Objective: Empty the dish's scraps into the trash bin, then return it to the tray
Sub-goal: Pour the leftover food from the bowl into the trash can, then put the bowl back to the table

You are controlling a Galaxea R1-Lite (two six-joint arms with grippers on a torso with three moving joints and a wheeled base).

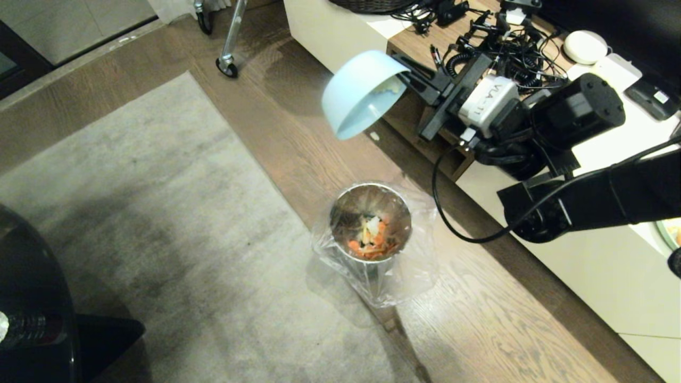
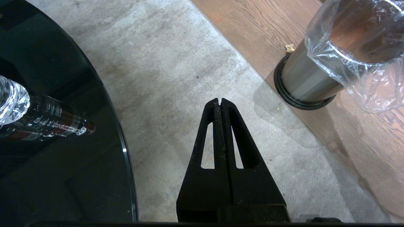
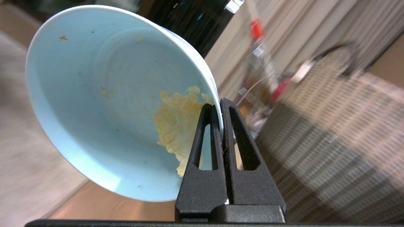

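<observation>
Right gripper (image 3: pixel 221 104) is clamped on the rim of the bowl (image 1: pixel 362 93), fingers pressed nearly together with just the thin wall between them. One bowl, pale blue, smooth and glossy, round, tipped steeply so its inside shows from above; it hangs in the air above and a little beyond the bin (image 1: pixel 371 221). A pale yellow smear (image 3: pixel 176 123) sticks to the inside wall right at the fingers, plus a few tiny specks. One bin: shiny steel, round, tapered, black base, crinkly clear bag folded over the rim, standing on the wood floor (image 1: pixel 479 319) by the edge of the grey rug (image 1: pixel 159 213). Orange slices and pale scraps (image 1: pixel 372 239) lie inside it. Left gripper (image 2: pixel 220 101) is pressed together, holding nothing, hanging over the rug beside a dark glass table (image 2: pixel 63 173).
</observation>
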